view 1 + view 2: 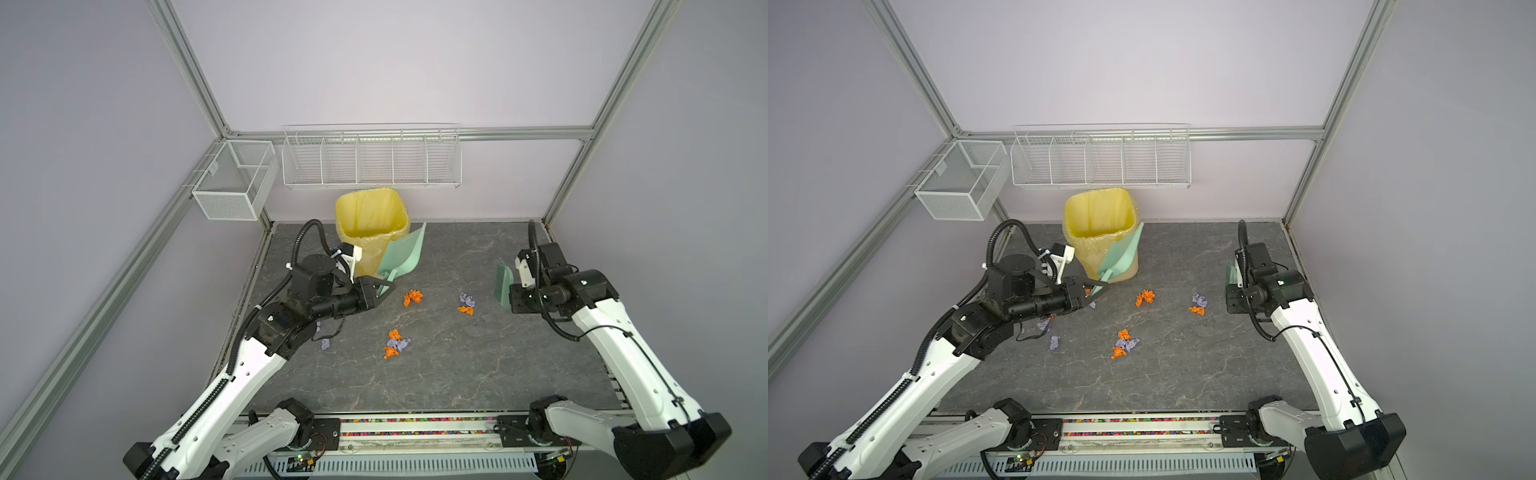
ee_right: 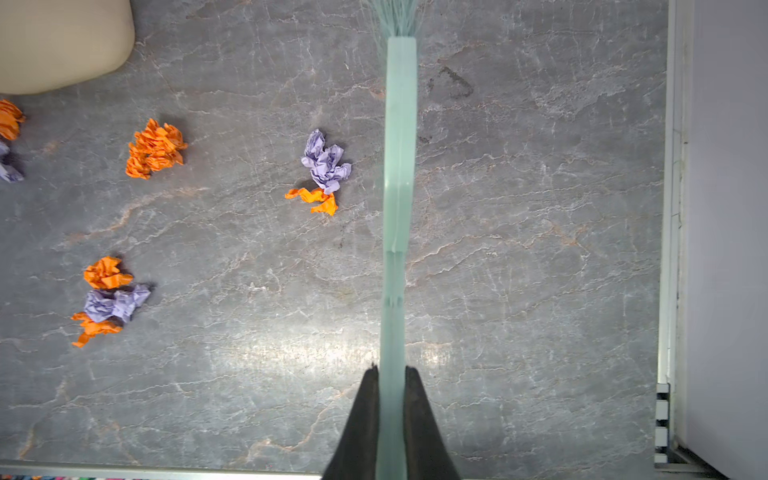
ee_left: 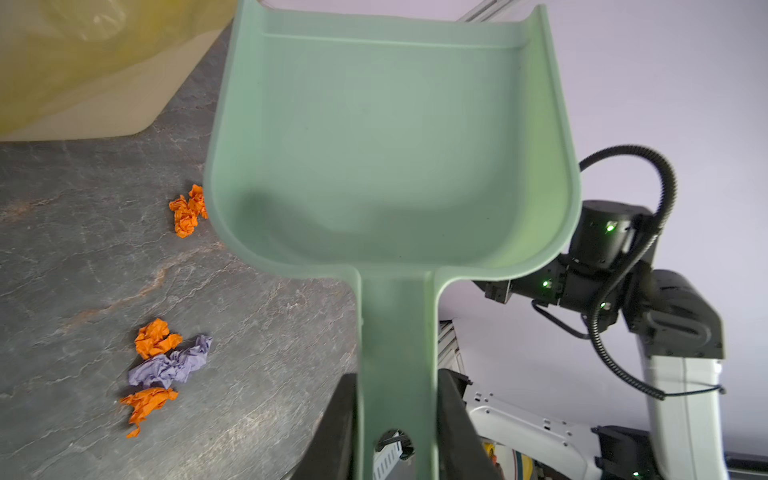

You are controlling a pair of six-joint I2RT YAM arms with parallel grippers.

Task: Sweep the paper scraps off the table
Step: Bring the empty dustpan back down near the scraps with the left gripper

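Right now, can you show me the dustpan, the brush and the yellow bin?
dustpan (image 3: 390, 145): left wrist view, inside its scoop.
brush (image 2: 398, 199): right wrist view, on its plastic back.
yellow bin (image 1: 370, 212): a top view, on its inner wall.

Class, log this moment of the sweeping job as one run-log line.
paper scraps: scattered on table | left gripper: shut on dustpan, pan empty, beside bin | right gripper: shut on brush, touching no scraps

The left gripper (image 1: 1096, 288) holds the dustpan (image 1: 1121, 254) beside the bin (image 1: 1084, 249), paper scraps (image 1: 1145, 297) scattered nearby.
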